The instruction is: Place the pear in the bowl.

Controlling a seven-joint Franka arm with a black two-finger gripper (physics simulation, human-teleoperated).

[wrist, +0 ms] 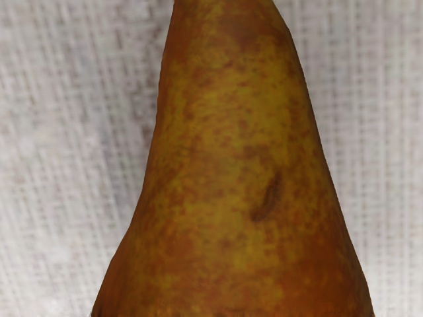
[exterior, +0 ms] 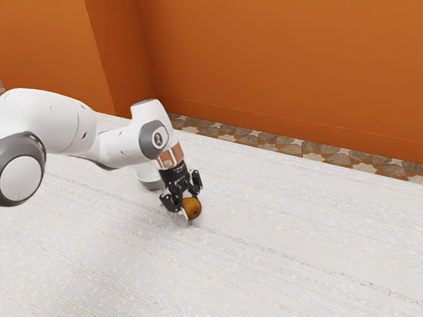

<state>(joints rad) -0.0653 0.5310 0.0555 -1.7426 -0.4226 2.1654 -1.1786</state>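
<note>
My black gripper (exterior: 186, 201) points down at the pear (exterior: 192, 209) near the middle of the exterior view. The brownish-orange pear is right at the gripper's end. From the hand, the pear (wrist: 231, 158) looks very large and close, its narrow part away from the broad, redder part, with a dark mark on its yellow-brown skin. Behind the gripper and partly hidden by the arm, a white bowl (exterior: 149, 178) stands on the table, a short way from the pear. Whether the pear touches the table I cannot tell.
The pale, wood-grained table (exterior: 284, 257) spreads around the pear. Past its far edge run a strip of stone-patterned floor (exterior: 277, 142) and an orange wall (exterior: 284, 59). The white arm reaches in from the exterior view's left, passing close by the bowl.
</note>
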